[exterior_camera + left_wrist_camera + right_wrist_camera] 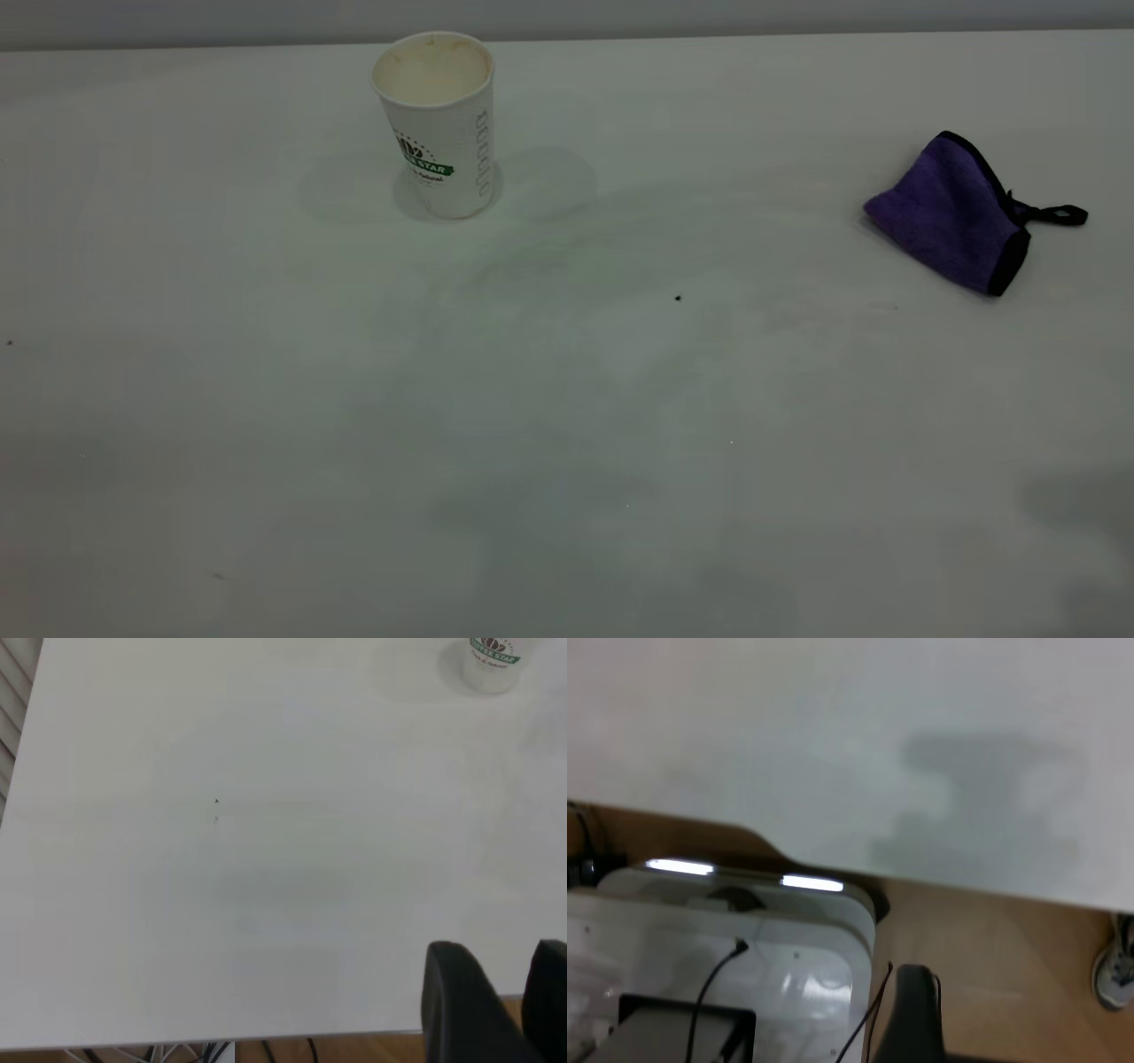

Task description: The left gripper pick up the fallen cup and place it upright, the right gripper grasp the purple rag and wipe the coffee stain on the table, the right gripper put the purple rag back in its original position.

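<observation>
The cup [437, 120] stands upright on the table [567, 425] at the back left, its cream inside showing; the left wrist view catches its lower part [493, 660] far off. The purple rag [952, 213] lies bunched at the right side of the table, its black loop pointing right. No coffee stain shows on the table; only a tiny black speck [678, 298] sits near the middle. My left gripper [507, 958] hangs over the table's near edge, far from the cup. My right gripper [914, 1001] is off the table, above the floor. Neither gripper appears in the exterior view.
Faint smudges mark the table around its middle. In the right wrist view, a white base with cables [726, 966] sits below the table edge, and a shoe [1114, 974] rests on the wooden floor.
</observation>
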{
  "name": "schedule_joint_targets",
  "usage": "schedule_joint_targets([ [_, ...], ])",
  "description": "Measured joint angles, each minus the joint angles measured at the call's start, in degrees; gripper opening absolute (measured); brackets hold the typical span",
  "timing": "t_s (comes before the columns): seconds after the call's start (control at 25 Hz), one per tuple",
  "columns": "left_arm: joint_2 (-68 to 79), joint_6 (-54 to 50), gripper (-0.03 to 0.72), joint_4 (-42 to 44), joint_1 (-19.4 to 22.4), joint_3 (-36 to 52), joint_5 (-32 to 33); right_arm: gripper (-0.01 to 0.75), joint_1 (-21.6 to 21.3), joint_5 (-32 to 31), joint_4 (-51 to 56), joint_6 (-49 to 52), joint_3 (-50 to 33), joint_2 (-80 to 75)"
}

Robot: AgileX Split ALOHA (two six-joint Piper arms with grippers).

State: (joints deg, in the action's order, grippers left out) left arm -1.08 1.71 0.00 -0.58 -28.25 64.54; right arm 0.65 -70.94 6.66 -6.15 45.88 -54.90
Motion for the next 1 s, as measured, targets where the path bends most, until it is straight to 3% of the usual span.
schedule_joint_targets([
  [0.44, 0.0, 0.0, 0.239, 0.0, 0.0, 0.0, 0.0, 0.681, 0.0, 0.0, -0.2, -0.4, -12.4, 16.4],
  [1.0, 0.0, 0.0, 0.239, 0.0, 0.0, 0.0, 0.0, 0.635, 0.0, 5.4, -1.9, -0.1, -19.0, 43.9],
])
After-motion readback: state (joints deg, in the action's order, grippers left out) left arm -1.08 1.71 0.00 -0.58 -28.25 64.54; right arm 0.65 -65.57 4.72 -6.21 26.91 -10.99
